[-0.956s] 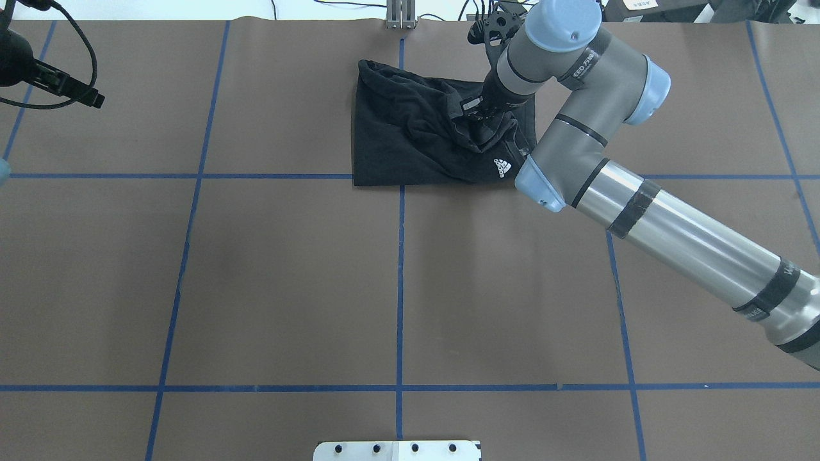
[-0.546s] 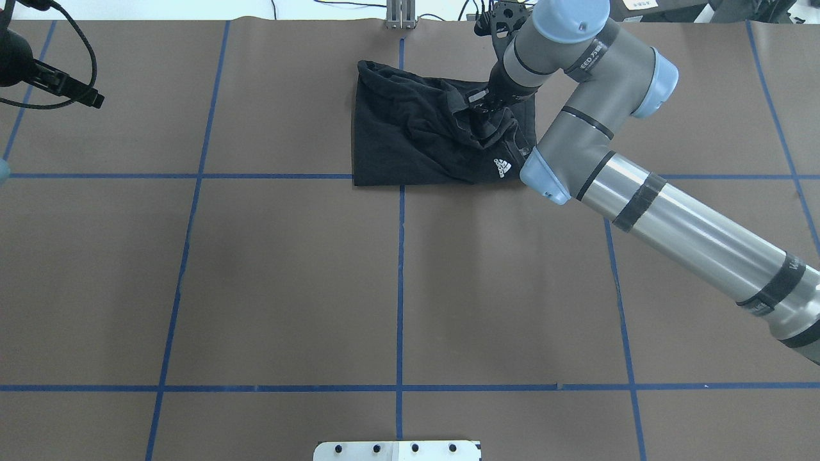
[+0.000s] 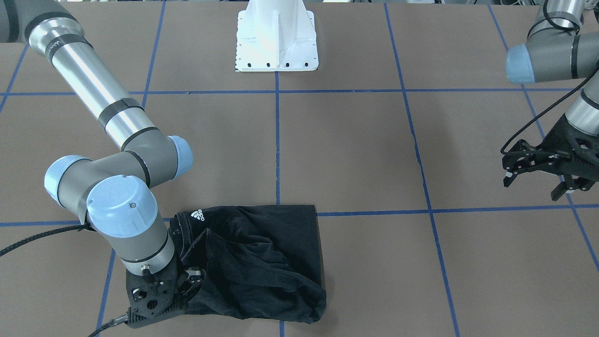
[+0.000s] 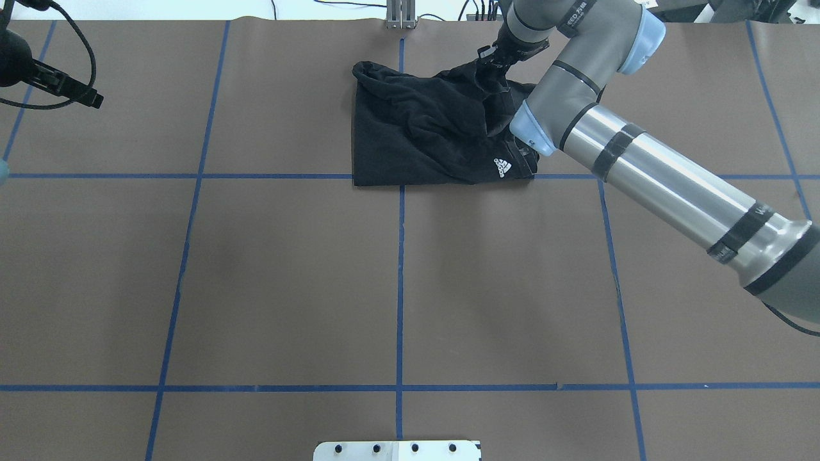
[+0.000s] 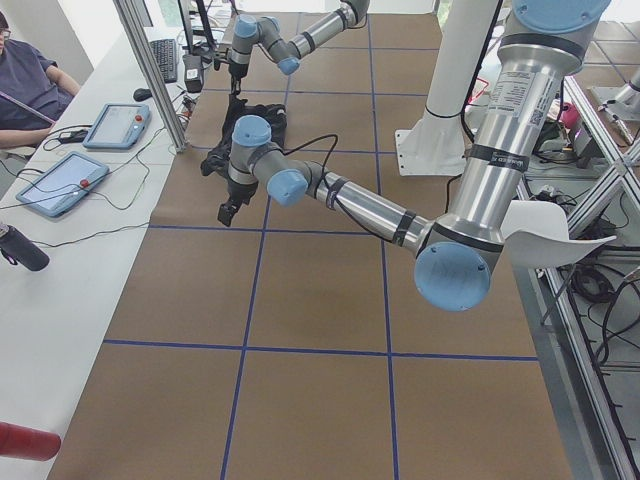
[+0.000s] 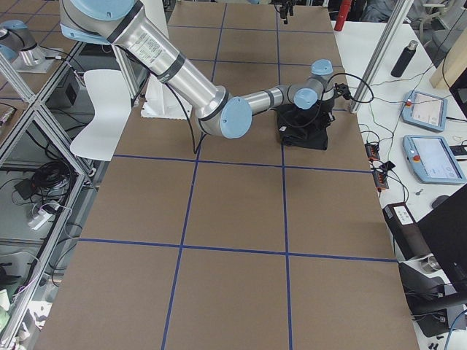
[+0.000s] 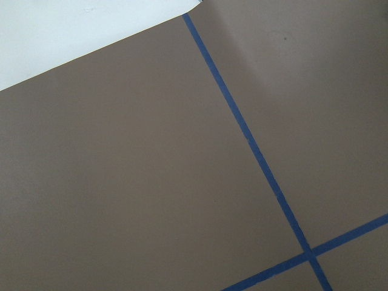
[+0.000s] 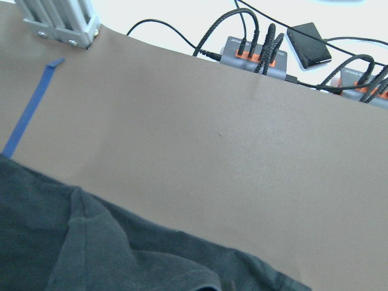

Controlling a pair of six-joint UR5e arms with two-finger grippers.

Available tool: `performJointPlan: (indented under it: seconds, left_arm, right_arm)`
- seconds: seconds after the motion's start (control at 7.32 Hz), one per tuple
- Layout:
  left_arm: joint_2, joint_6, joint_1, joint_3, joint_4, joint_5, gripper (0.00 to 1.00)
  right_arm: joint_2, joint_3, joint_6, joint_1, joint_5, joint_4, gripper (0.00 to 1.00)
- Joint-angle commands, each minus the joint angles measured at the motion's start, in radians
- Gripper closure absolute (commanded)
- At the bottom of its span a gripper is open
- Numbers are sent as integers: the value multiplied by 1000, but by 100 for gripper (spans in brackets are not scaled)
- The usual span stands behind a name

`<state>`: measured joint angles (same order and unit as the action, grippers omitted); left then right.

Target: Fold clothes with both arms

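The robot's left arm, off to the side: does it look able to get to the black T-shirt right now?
Probably yes. The left gripper hovers open off to the side, with only table between it and the T-shirt. The right gripper pinches the shirt's opposite side.

Tips of right pincer (image 3: pixel 188 277) inside T-shirt (image 3: pixel 266 248)

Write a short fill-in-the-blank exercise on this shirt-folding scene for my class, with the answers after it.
1. The right gripper is shut on the ___ T-shirt.
2. The left gripper hangs ___ over bare table, holding nothing.
3. The white logo on the T-shirt reads ___.

Answers: black; open; adidas
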<state>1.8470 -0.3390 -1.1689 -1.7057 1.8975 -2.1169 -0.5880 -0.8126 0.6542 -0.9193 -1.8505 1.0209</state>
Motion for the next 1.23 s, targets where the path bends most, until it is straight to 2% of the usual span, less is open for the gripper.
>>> performJointPlan:
  seconds: [0.0, 0.14, 0.27, 0.41, 0.55, 0.82, 0.96, 1.09]
  left_arm:
    - [0, 0, 0, 0, 0, 0, 0]
    - [0, 0, 0, 0, 0, 0, 0]
    - [0, 0, 0, 0, 0, 0, 0]
    - [-2, 0, 0, 1, 0, 0, 0]
    - [-5, 0, 0, 1, 0, 0, 0]
    - [-6, 0, 0, 0, 0, 0, 0]
    - [-6, 0, 0, 0, 0, 0, 0]
    - [-6, 0, 0, 0, 0, 0, 0]
  right_arm:
    - [43, 160, -41, -12, 72, -68, 66]
    - [42, 167, -44, -22, 73, -68, 14]
    - [54, 167, -41, -47, 35, -64, 0]
    - [72, 167, -47, -94, -104, -55, 0]
    - [91, 164, -36, -101, -174, -58, 0]
    - [121, 159, 156, -17, -171, -71, 0]
    - [131, 152, 171, 6, -170, -71, 2]
    - [126, 144, 198, 19, -173, -71, 11]
